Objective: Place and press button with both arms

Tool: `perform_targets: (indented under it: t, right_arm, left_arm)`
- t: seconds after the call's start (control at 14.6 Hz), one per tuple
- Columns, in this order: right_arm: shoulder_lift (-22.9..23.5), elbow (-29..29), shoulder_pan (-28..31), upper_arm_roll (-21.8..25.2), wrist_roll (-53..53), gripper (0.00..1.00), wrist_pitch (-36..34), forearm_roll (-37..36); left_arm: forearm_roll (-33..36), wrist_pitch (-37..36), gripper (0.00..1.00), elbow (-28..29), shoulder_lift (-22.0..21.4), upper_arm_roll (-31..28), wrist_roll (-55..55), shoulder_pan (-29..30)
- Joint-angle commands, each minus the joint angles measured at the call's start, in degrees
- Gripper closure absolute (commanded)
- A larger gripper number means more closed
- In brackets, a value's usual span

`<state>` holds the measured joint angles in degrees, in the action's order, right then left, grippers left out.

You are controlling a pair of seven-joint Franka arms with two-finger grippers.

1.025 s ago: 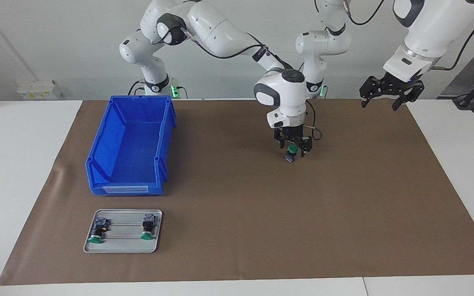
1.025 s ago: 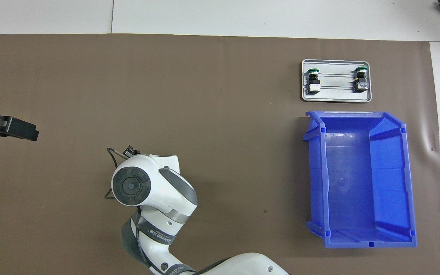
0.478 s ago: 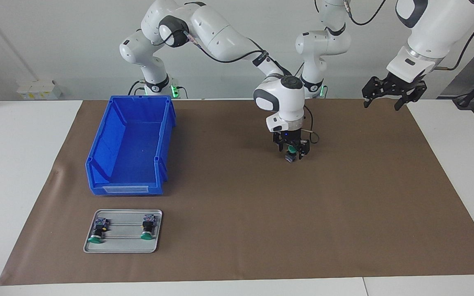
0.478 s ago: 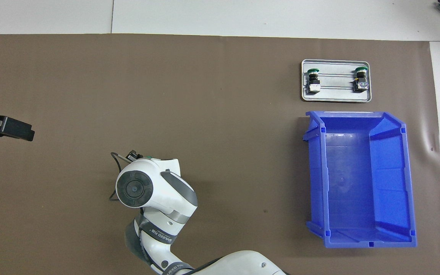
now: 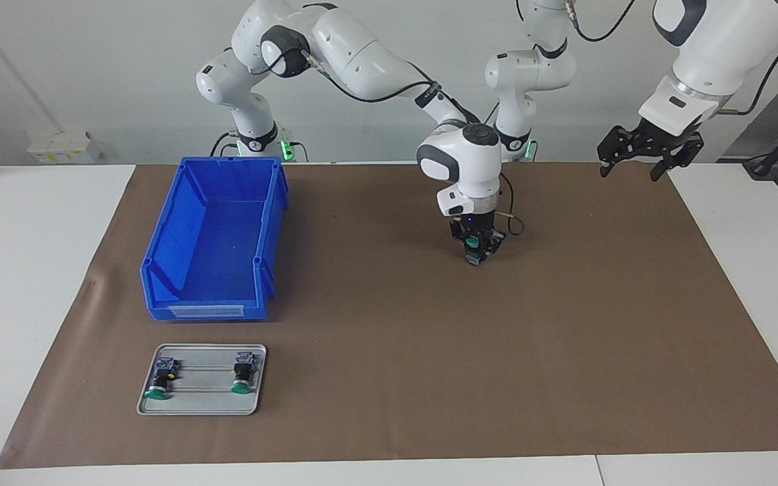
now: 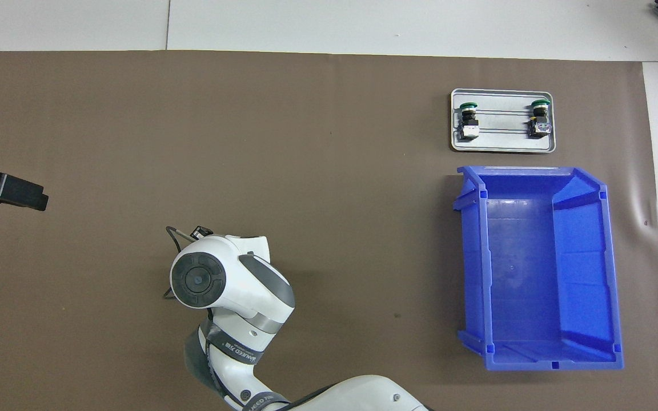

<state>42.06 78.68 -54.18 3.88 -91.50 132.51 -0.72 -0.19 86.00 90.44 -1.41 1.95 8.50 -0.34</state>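
Note:
A button (image 5: 474, 250) with a green cap stands on the brown mat (image 5: 396, 378) near the middle, toward the robots' end. My right gripper (image 5: 475, 248) points straight down and is shut on this button; in the overhead view the right arm's wrist (image 6: 197, 279) hides both. My left gripper (image 5: 649, 154) hangs open and empty, high over the mat's corner at the left arm's end. It also shows in the overhead view (image 6: 6, 191). Two more buttons (image 5: 159, 379) (image 5: 242, 375) lie on their sides on a grey tray (image 5: 200, 403).
An empty blue bin (image 5: 213, 236) stands toward the right arm's end of the table. The grey tray lies just farther from the robots than the bin, and shows in the overhead view (image 6: 503, 147) with the bin (image 6: 537, 268).
The right gripper's fingers stood spread around the button and have closed in on it. The left gripper has hardly moved.

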Motion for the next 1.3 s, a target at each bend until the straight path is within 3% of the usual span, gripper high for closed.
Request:
perform_targets:
  t: [0.0,0.21,0.34,0.75,1.03,1.23]
  right_arm:
    - [-1.18,-0.45,0.65,-0.02,0.80,1.00,-2.08,-0.15]
    - [-5.30,-0.98,1.35,0.86,2.54,1.00,-8.64,-3.04]
    - [-11.09,0.85,4.68,0.77,8.06,1.00,-14.01,-4.37]
    - [-30.69,12.89,20.48,0.77,40.28,1.00,-24.04,-4.29]
    - [-39.93,23.25,33.41,0.77,66.49,1.00,-25.90,-4.29]
    - [-44.59,35.45,40.89,0.86,77.13,1.00,-18.11,-4.37]
  left_arm:
    - [0.63,0.93,0.00,2.29,-1.84,0.43,0.64,0.69]
    - [0.63,0.93,0.00,2.29,-1.84,0.34,0.64,0.69]
    - [0.63,0.93,0.00,2.29,-1.84,0.43,0.64,0.69]
    - [0.63,0.93,0.00,2.29,-1.84,0.43,0.64,0.69]
    - [0.63,0.93,0.00,2.29,-1.84,0.43,0.64,0.69]
    - [0.63,0.93,0.00,2.29,-1.84,0.43,0.64,0.69]
